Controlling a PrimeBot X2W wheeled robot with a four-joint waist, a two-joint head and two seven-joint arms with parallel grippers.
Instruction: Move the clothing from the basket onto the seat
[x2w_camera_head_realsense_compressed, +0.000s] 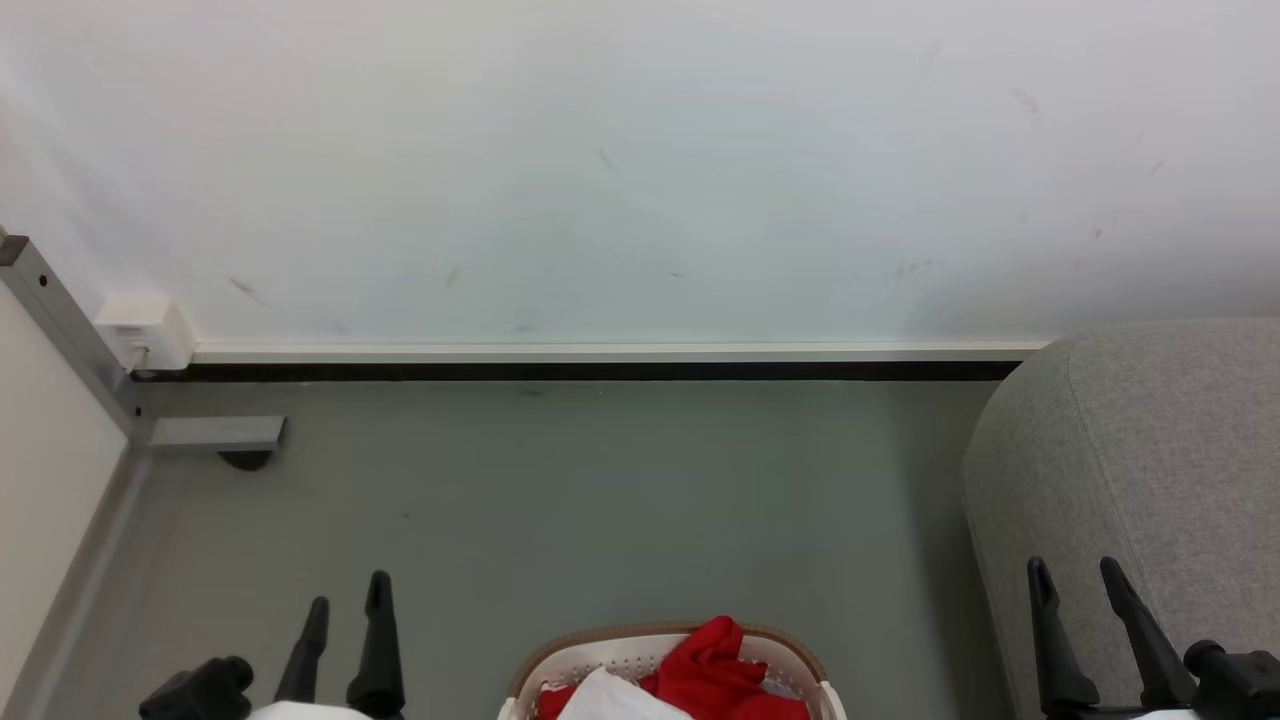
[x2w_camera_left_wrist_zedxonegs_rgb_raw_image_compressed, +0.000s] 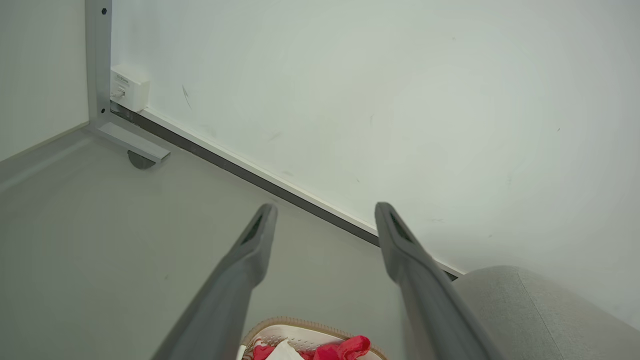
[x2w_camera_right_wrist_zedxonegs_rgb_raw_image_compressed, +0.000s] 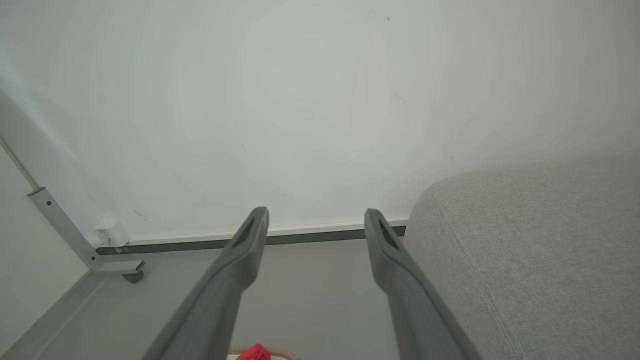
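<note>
In the head view, the left gripper sits at the lower left and the right gripper at the lower right, both with fingers parted and nothing between them. The basket stands on the grey floor at the bottom edge between them, with the red and white clothing heaped inside. The seat is at the right, beside the basket. In the left wrist view, the left gripper's fingers spread wide and empty above the basket, where the clothing lies. In the right wrist view, the right gripper gapes empty beside the seat, facing the white wall.
</note>
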